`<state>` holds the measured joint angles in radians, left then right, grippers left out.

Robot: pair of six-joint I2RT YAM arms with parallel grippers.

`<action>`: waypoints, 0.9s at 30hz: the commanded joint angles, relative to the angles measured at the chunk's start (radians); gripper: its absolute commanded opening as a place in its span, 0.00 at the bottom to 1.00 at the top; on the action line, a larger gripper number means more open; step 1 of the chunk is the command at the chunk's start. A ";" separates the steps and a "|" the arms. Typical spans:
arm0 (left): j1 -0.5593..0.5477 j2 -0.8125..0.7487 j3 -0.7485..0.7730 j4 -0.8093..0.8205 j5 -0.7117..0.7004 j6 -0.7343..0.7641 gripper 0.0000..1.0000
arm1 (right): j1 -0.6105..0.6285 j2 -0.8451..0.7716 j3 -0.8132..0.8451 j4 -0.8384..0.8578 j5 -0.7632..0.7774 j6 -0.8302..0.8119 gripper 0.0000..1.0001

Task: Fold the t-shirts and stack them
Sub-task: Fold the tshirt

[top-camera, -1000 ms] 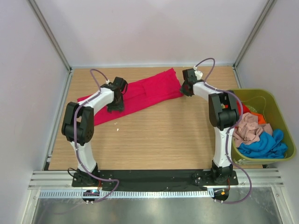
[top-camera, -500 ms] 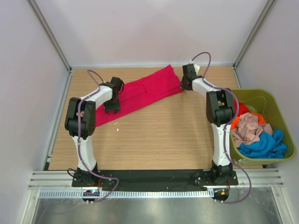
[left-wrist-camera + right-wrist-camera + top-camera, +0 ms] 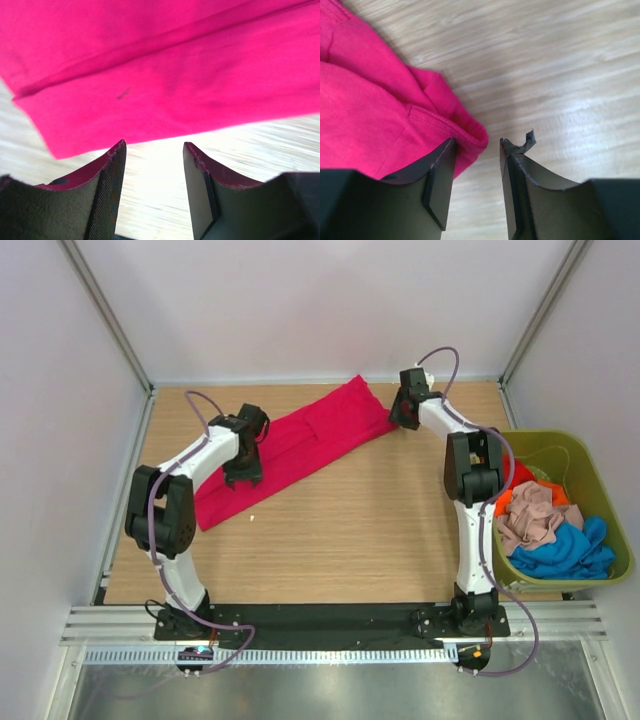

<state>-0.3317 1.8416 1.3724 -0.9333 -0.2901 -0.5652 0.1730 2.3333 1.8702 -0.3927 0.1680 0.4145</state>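
Crimson-red t-shirt [image 3: 300, 440] lies as a long band, both grippers let go

It stretches slantwise across the far half of the wooden table [image 3: 350, 540], from the far right towards the near left. In the left wrist view a layered edge runs along it, so the lengthwise fold looks done. The left gripper [image 3: 154, 150] hangs over the band's near-left part, its jaws parted with only bare wood between them and the cloth's edge just ahead. The right gripper [image 3: 477, 145] stands at the band's right end, jaws also parted, with a bunched hem corner lying against the inner finger but not pinched.

The next move likely calls for both to close on an end and carry it over to halve the band. The orange-red [image 3: 508, 498], beige-pink [image 3: 530, 515] and blue [image 3: 565, 550] shirts wait crumpled in the olive-green tub [image 3: 600, 575].

Against a second ago, the band's left end has swung nearer the arms, the left gripper has shifted with it, and the right gripper has edged farther back
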 commanded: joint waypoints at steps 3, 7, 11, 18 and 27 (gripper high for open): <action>0.000 -0.067 0.009 0.105 0.275 0.056 0.51 | 0.000 -0.187 -0.061 -0.028 -0.128 0.199 0.37; -0.001 -0.051 -0.022 0.176 0.332 0.082 0.50 | 0.011 -0.220 -0.184 0.144 -0.312 0.325 0.10; 0.002 0.030 0.013 0.107 0.240 0.088 0.50 | 0.022 -0.209 -0.242 0.201 -0.377 0.383 0.06; 0.005 0.079 -0.001 0.077 0.152 0.065 0.51 | 0.022 -0.132 -0.348 0.380 -0.436 0.399 0.05; 0.006 0.076 -0.081 0.054 -0.026 0.030 0.51 | -0.027 -0.140 -0.451 0.388 -0.360 0.322 0.02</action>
<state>-0.3313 1.9312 1.3262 -0.8551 -0.2359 -0.5137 0.1738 2.2105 1.4666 0.0090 -0.2600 0.7891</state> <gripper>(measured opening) 0.508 0.053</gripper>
